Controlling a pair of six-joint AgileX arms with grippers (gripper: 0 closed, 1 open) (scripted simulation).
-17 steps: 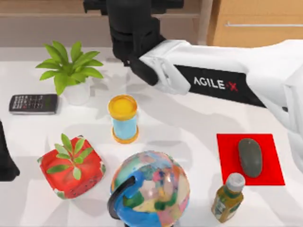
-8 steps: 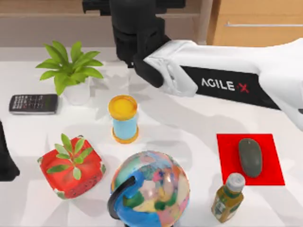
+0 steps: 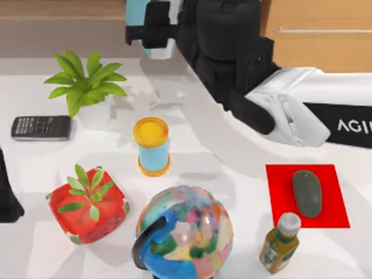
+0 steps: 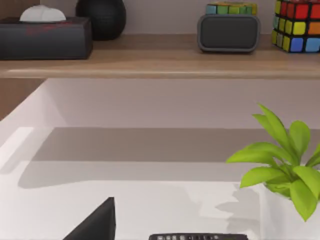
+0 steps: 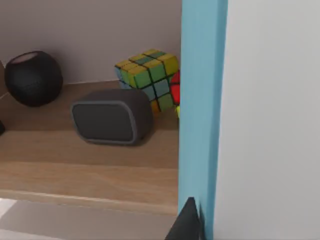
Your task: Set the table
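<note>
The white table [image 3: 221, 145] spreads across the top view and carries several objects. My right arm reaches in from the right toward the back edge. Its gripper [image 3: 153, 30] is shut on a flat light-blue and white object [image 3: 163, 51], held up by the wooden shelf. Close up in the right wrist view, that object [image 5: 240, 115] shows a blue edge and a white face, with one dark fingertip [image 5: 189, 221] against it. My left gripper [image 3: 6, 200] is parked at the table's left edge.
On the table stand a potted plant [image 3: 87, 87], a calculator [image 3: 40, 127], a yellow-and-blue timer [image 3: 151, 145], a red planter [image 3: 87, 204], a globe [image 3: 185, 231], a bottle [image 3: 279, 243] and a mouse [image 3: 306, 193] on a red mat [image 3: 334, 195]. The shelf holds a grey speaker [image 5: 111, 116] and a cube [image 5: 149, 77].
My right arm has swung to the right and drawn back from the shelf. The blue and white object has come into view in its gripper. The left arm has not moved.
</note>
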